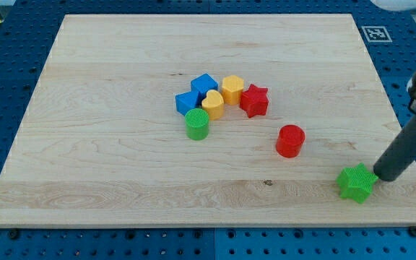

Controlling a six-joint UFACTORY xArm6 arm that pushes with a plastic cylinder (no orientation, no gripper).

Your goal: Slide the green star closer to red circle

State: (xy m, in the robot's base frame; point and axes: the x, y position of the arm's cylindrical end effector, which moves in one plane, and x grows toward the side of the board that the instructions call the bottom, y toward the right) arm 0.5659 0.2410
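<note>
The green star [357, 183] lies near the board's bottom right corner. The red circle [290, 141] stands up and to the left of it, about a hundred pixels away. My tip [381, 175] is at the end of the dark rod that slants in from the view's right. It rests just to the right of the green star, touching or almost touching its right edge.
A cluster sits mid-board: blue cube [204, 84], another blue block [187, 102], yellow heart [212, 105], yellow hexagon [232, 89], red star [254, 100], green circle [197, 124]. The wooden board [107, 159] ends close to the right of my tip.
</note>
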